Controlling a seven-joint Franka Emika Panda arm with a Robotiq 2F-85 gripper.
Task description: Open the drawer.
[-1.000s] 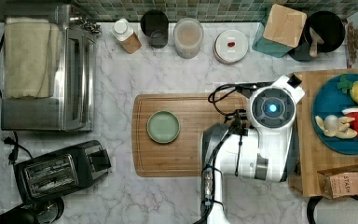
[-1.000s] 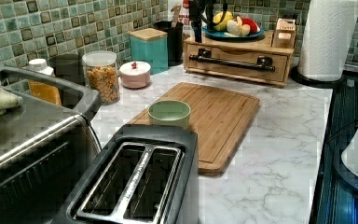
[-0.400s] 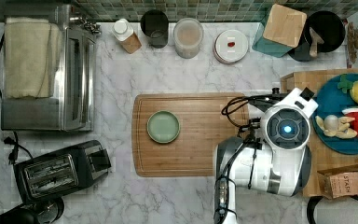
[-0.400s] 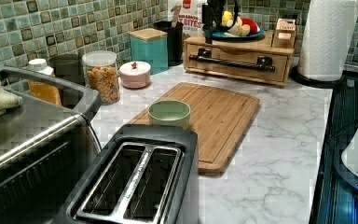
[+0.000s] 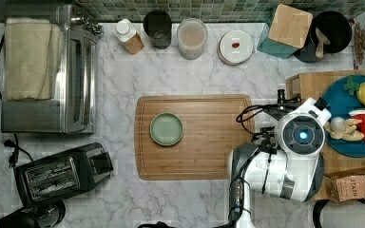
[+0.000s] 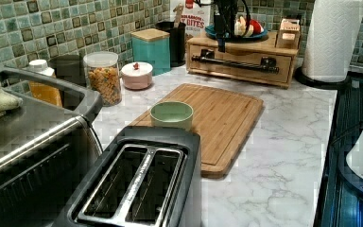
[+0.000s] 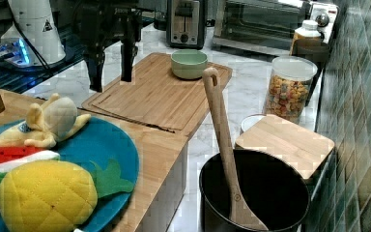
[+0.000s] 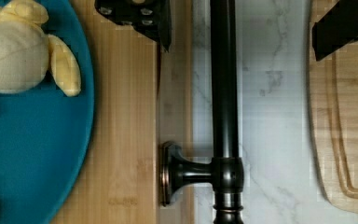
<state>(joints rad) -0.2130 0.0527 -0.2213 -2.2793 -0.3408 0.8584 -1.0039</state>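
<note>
The drawer (image 6: 242, 60) is the shut front of a light-wood box at the back of the counter, with a long black bar handle (image 6: 236, 63) across it. On the box top (image 5: 309, 86) rests a blue plate. My gripper (image 8: 242, 46) is open and hangs over the handle (image 8: 224, 93), with one finger (image 8: 142, 16) above the box's wooden top and the other finger (image 8: 342, 23) over the cutting board's edge. One handle post (image 8: 186, 171) shows close by. In the right view the gripper (image 7: 111, 72) hovers between box and board. The fingers touch nothing.
A wooden cutting board (image 5: 209, 152) with a green bowl (image 5: 166, 128) lies beside the box. The blue plate (image 5: 356, 137) carries toy food. Jars, a teal canister (image 5: 285, 31) and a black pot (image 5: 328, 35) line the back wall. A paper towel roll (image 6: 333, 40) stands at the left view's right.
The arm has swung toward the top view's right, off the cutting board and up to the drawer box. In the left view the gripper has dropped lower over the handle.
</note>
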